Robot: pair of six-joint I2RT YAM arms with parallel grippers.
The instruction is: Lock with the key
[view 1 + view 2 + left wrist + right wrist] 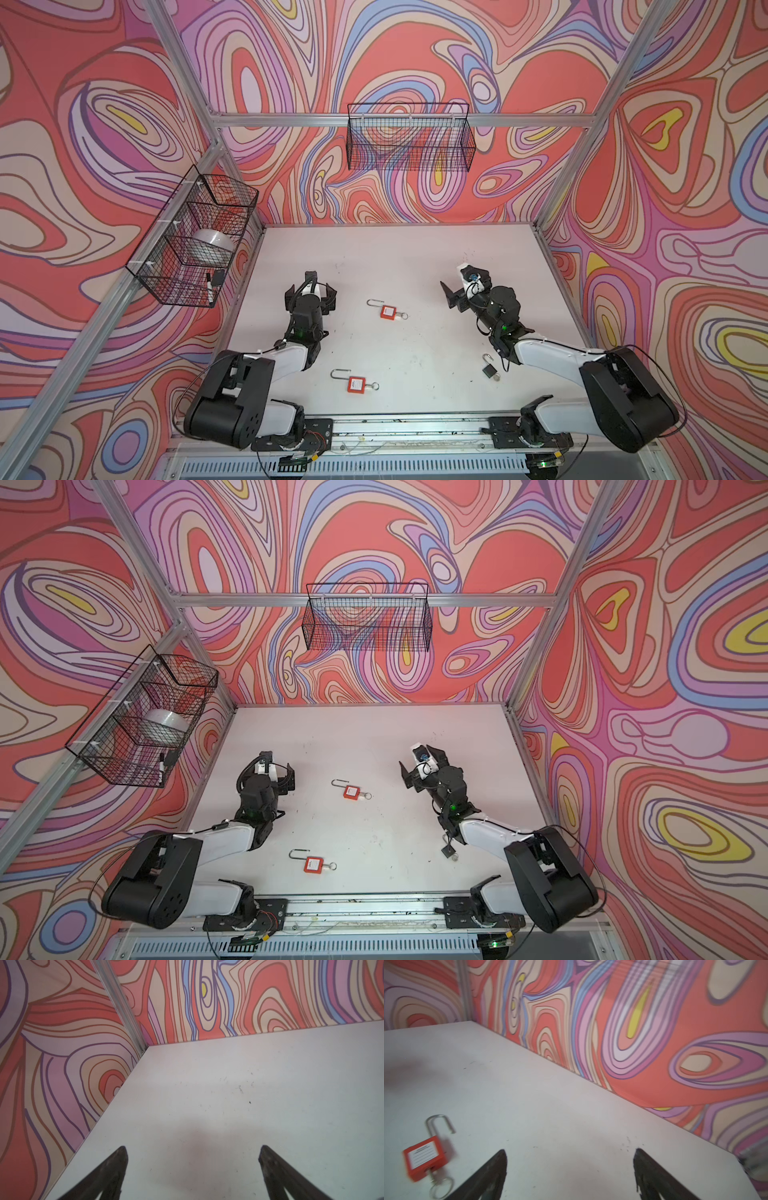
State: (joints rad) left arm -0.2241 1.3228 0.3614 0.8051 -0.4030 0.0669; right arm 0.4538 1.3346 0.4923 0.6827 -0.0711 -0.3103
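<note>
A wire basket (409, 141) hangs on the back wall. Another basket (166, 282) on the left wall holds a white bowl (214, 243) and a marker (210, 289).

left pincer (269, 769) spread | right pincer (419, 761) spread | red padlock (351, 791) between, untouched

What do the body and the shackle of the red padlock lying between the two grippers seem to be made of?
The red padlock body looks like plastic: flat, matte orange-red colour, blocky edges, a white lined label. Its shackle looks like bare metal: thin grey bent rod with a dull sheen. The picture is blurred, so neither is certain.
</note>
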